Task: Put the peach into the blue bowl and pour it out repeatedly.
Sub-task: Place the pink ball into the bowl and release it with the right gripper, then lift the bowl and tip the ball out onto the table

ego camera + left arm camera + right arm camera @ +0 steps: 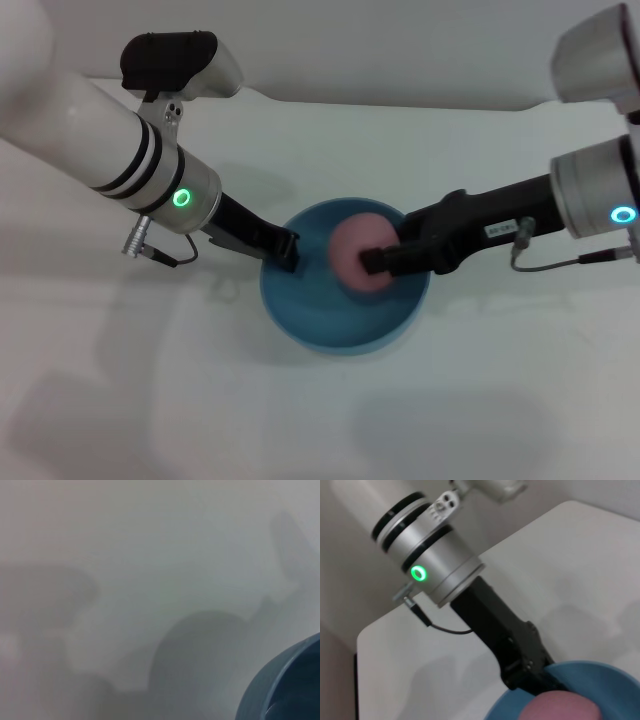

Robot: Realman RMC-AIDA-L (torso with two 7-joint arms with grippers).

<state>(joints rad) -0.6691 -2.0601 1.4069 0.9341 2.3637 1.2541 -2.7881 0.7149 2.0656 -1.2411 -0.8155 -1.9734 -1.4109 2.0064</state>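
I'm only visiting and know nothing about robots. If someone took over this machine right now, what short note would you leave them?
Left gripper: shut on the rim of the blue bowl, on the robot's left side of the bowl, holding it on the white table.
Right gripper: opening around the peach, reaching in over the bowl from the right.
The peach sits over the bowl's opening, between the right fingers; whether it touches the bowl's inside cannot be told.
Done: bowl gripped, peach picked up and brought to the bowl.
Left: release the peach into the bowl, draw the right arm clear, tip the bowl to pour it out, then repeat.
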